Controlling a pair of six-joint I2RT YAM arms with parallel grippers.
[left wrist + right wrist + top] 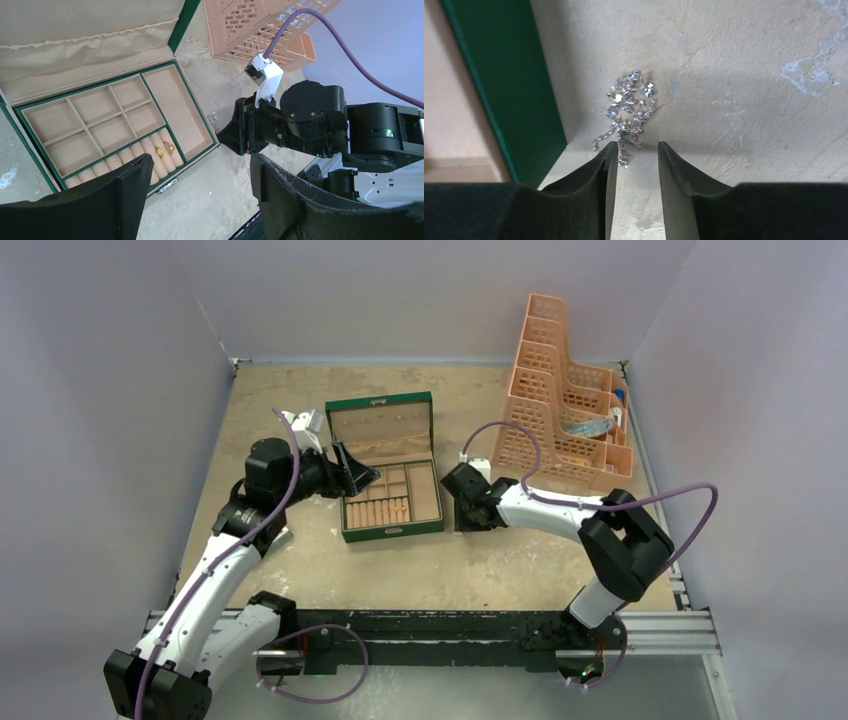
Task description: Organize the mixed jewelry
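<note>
The silvery chain (pixel 630 112) lay bunched on the bench (pixel 749 125) just right of the green box (pixel 514 100), before the right gripper's (pixel 633 150) slightly parted, empty jaws. The left gripper's (pixel 200 170) jaws gaped wide, empty.

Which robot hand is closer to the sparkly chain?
Right. The right gripper has the chain just ahead of its fingertips, beside the box. The left gripper is at the box's other side, farther off.
</note>
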